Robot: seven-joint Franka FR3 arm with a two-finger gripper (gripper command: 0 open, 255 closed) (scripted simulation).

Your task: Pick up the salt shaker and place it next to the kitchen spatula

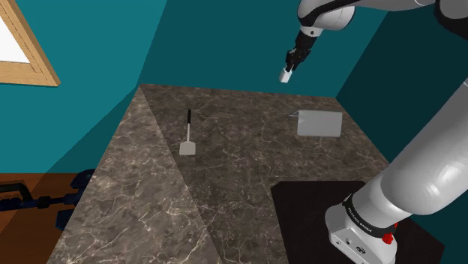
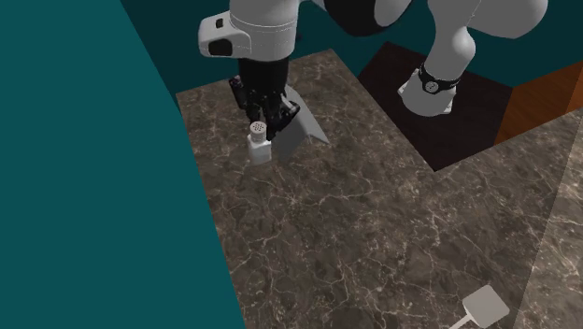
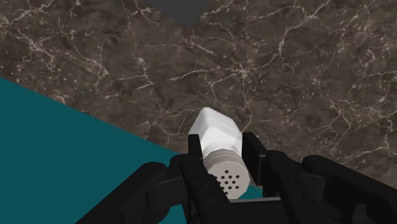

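Note:
My black gripper [image 1: 289, 66] is shut on a small white salt shaker [image 1: 286, 75], which hangs high above the back of the brown marble counter [image 1: 240, 172]. In the second exterior view the gripper [image 2: 261, 122] clasps the shaker [image 2: 259, 145] near its holed cap, close to the teal wall. The wrist view has the shaker [image 3: 219, 143] clamped between the fingers [image 3: 254, 156], its perforated cap toward the camera. The spatula [image 1: 188, 139], with a thin black handle and a pale grey blade, lies on the counter well to the shoulder view's left of the gripper. Its blade [image 2: 483, 307] reaches the second exterior view's lower right.
A grey, tilted flat panel [image 1: 319, 123] stands on the counter below the gripper, also visible as a grey panel [image 2: 297, 134] behind the shaker. Teal walls [image 1: 225, 37] enclose the counter's back corner. The dark stand top [image 1: 315, 217] lies at the shoulder view's lower right.

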